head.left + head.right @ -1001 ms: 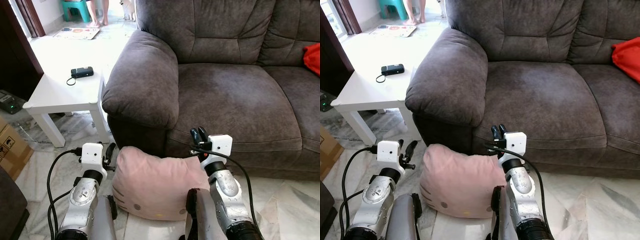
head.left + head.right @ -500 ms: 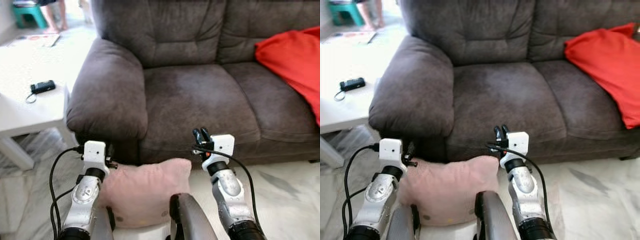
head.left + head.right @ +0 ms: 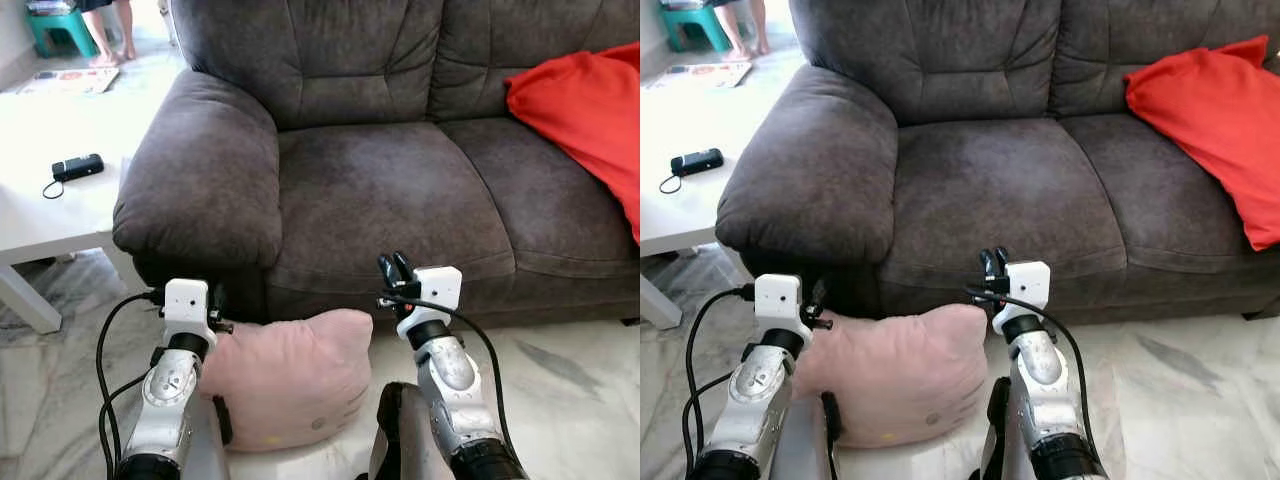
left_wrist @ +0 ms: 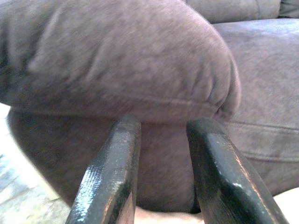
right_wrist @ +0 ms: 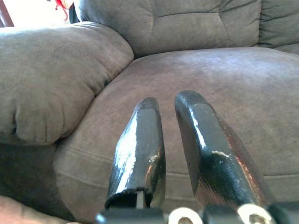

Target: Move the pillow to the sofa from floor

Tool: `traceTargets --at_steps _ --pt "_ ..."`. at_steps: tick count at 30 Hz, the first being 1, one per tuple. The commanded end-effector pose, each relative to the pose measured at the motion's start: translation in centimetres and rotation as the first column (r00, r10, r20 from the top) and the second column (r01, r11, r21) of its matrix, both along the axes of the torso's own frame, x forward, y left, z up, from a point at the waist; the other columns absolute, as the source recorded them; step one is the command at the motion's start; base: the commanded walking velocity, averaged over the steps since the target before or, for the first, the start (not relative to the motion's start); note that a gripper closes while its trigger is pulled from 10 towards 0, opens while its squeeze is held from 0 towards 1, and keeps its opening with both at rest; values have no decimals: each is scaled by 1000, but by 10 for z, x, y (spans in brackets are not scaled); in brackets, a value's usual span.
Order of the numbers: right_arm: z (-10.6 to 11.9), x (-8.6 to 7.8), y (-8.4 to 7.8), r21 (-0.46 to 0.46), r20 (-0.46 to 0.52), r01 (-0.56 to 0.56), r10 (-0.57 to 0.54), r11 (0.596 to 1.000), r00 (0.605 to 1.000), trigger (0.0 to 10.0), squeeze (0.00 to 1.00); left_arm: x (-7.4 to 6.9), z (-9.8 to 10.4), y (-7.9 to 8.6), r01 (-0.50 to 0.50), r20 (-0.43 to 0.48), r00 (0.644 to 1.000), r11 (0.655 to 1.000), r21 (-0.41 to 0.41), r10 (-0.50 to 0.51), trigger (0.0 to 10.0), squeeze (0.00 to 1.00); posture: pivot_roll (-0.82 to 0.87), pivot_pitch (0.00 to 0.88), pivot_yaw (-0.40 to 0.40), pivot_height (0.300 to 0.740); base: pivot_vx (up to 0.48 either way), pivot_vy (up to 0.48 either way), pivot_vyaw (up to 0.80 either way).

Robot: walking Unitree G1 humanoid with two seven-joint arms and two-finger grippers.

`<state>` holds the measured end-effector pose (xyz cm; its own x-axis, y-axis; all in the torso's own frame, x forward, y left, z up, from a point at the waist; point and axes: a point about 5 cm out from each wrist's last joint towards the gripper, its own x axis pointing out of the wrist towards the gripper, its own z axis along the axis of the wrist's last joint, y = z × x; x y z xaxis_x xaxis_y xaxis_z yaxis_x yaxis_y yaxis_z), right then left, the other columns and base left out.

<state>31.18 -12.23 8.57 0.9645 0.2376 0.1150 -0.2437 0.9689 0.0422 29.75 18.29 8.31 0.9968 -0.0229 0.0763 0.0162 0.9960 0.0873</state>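
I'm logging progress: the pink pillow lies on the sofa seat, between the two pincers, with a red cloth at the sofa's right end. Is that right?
Not quite. The pink pillow lies on the floor against the sofa front, not on the seat, as the left eye view shows. It does lie between the left pincer and right pincer, and the red cloth is at the sofa's right end.

Both tools (image 3: 214, 301) (image 3: 394, 268) raised (fingers apart)
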Motion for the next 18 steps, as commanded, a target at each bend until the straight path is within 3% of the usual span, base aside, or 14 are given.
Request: traceTargets --at_steps 1,7,18 --pt "-1 -1 0 -12 -5 -8 8 1000 1000 10000 0 -3 -4 7 -31 -12 999 999 10 31 10000 0 146 44 -34 459 0 0 0" --pt "-2 -2 1 -19 -5 -15 15 1000 1000 10000 0 -8 -18 27 -139 -91 987 990 -35 136 10000 0 145 46 -36 459 0 0 0" --pt "-2 -2 4 -52 -2 -40 40 998 999 10000 0 -14 -35 37 -245 -196 955 965 -90 224 10000 0 143 50 -42 459 0 0 0"
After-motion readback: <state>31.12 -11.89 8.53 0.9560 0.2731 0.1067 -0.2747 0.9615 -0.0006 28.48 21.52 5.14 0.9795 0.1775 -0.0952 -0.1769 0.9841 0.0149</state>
